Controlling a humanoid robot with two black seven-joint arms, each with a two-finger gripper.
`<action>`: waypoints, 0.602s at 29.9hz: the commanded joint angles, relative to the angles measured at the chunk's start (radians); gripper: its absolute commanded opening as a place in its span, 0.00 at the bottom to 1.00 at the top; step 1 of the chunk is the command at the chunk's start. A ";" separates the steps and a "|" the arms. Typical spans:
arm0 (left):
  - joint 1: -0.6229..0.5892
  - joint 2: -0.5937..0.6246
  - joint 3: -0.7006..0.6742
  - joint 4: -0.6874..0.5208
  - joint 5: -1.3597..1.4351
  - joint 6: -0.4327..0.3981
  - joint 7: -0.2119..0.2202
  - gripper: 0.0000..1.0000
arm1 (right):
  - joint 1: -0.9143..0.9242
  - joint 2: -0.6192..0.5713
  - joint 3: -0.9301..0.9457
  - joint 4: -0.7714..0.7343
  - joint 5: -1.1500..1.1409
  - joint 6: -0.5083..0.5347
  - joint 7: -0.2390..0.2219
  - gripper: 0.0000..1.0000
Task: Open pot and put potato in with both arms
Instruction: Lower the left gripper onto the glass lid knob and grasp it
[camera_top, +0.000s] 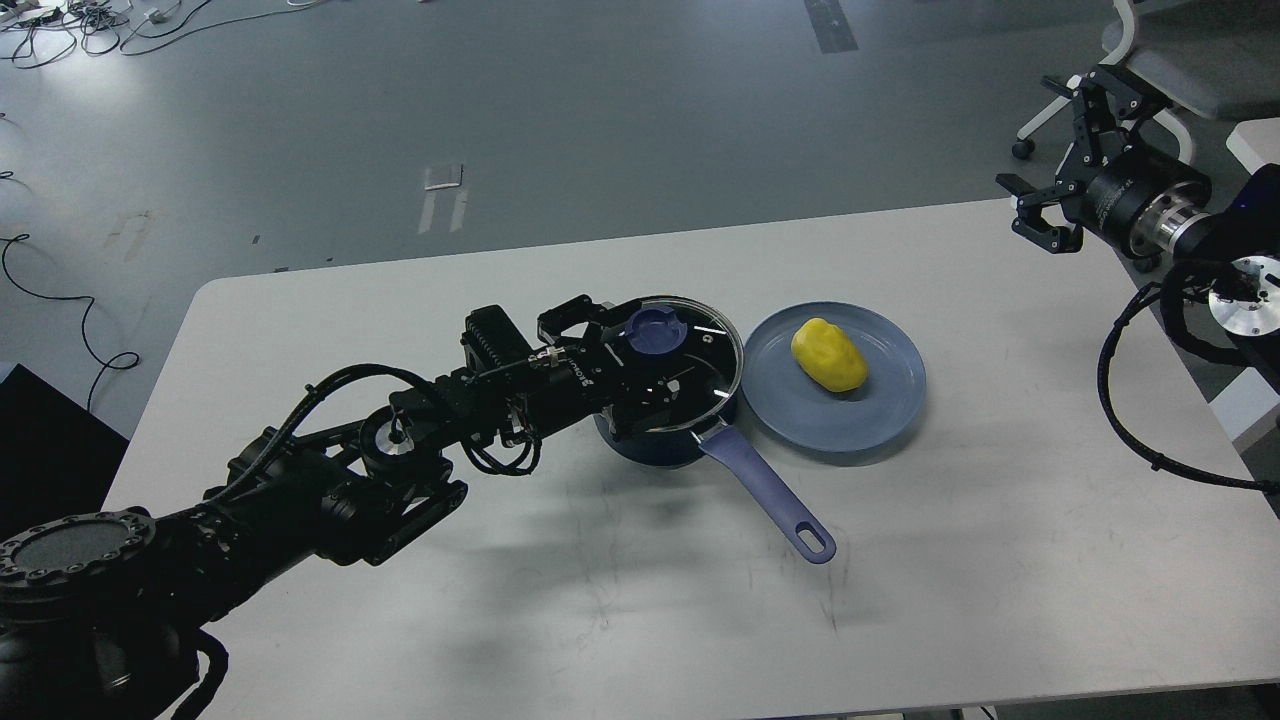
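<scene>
Glass, rimmed in metal and carrying a blue-purple knob, forms the lid (672, 360) that sits over the pot (655, 440); the pot serves here as the landmark for all positions. The pot stands on the white table (600, 600), its lavender handle (770, 495) running toward the viewer and to the right. The left gripper (625, 345) has reached in from the pot's left and lies at the lid's knob (655, 330), fingers on either side of it. Whether they are already pressed onto the knob or merely bracket it cannot be told, since dark fingers merge with the dark pot seen through the glass. The lid looks slightly tilted, but it covers the opening.

Just right of the pot, nearly touching it, lies a blue-grey plate (880, 400), and on it rests the potato (828, 355), untouched. The right gripper (1045, 215) hangs well to the right of the pot and beyond the plate, above the table's far edge, its fingers spread apart and empty.

The step in hand is judged to be the opening: securing the knob and raising the lid. The next move calls for a firm closure on the knob, then a lift clear of the rim and away to the pot's left, so the right arm can descend onto the potato and carry it across the short gap into the pot.
</scene>
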 joint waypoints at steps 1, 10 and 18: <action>-0.003 -0.006 0.002 0.009 -0.021 0.000 0.000 0.98 | -0.001 0.002 -0.003 0.000 0.000 0.000 0.000 1.00; -0.005 -0.009 0.003 0.040 -0.127 0.000 0.000 0.97 | -0.001 0.000 -0.004 0.000 -0.002 -0.009 0.000 1.00; -0.005 -0.031 0.006 0.063 -0.128 0.000 0.000 0.92 | -0.006 -0.009 -0.007 0.000 0.000 -0.009 0.000 1.00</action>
